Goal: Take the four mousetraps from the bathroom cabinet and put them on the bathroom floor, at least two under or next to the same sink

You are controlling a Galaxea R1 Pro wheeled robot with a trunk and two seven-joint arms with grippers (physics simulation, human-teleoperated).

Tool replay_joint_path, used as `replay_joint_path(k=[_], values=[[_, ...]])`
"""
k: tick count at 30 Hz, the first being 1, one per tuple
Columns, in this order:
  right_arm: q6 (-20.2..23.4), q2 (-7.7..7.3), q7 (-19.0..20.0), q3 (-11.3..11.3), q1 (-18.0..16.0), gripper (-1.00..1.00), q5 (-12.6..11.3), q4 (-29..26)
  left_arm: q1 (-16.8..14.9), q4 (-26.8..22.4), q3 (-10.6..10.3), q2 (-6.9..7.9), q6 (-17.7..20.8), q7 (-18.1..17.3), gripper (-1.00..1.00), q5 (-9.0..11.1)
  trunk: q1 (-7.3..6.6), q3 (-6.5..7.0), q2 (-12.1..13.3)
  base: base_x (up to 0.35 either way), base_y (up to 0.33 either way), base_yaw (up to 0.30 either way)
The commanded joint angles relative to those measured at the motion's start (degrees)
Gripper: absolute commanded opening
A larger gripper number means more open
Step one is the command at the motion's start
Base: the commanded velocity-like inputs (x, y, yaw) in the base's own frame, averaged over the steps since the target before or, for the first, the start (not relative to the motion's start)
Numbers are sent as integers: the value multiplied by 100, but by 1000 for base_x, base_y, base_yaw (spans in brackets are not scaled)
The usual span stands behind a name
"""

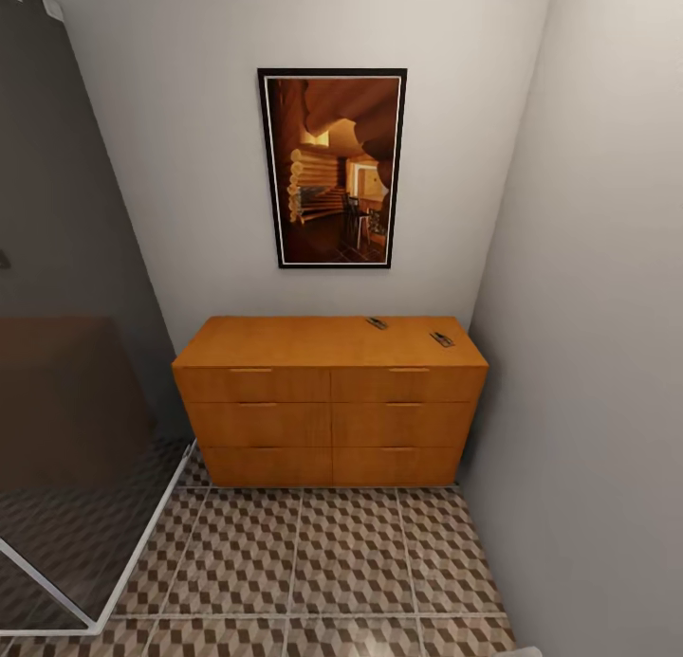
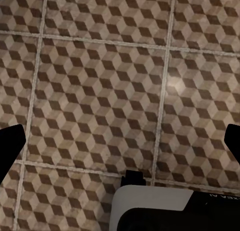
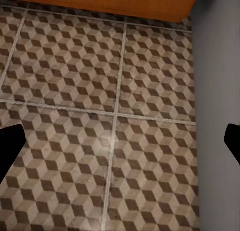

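Note:
The orange-brown cabinet (image 1: 330, 401) stands against the far wall with all six drawers closed. Two mousetraps lie on its top towards the right, one (image 1: 378, 322) near the back and one (image 1: 442, 338) by the right end. The cube-patterned bathroom floor (image 1: 323, 562) stretches in front of it. My left gripper (image 2: 120, 141) hangs open over bare tiles, its dark fingertips (image 2: 11, 141) wide apart. My right gripper (image 3: 120, 141) is also open over the floor (image 3: 100, 116), near the cabinet's base (image 3: 100, 1). The sink is out of view.
A dark glass shower screen (image 1: 76, 373) with a white floor rail closes off the left side. A grey wall (image 1: 588, 354) runs close along the right, seen also in the right wrist view as wall (image 3: 217, 66). A framed picture (image 1: 332, 169) hangs above the cabinet.

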Motion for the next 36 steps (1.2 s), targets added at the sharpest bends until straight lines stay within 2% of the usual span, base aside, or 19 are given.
replay_joint_path(k=[1, 36], values=[[-17, -1, 1, 51, -5, 100, -58, 3, -4, -2, -48, 1, -11, 16, 100, 31, 3, -12, -12, 0, 0, 0], [-4, 5, -2, 51, -5, 100, -58, 3, -5, -2, -48, 1, -10, 16, 100, 31, 3, -12, -12, 18, 0, 0]])
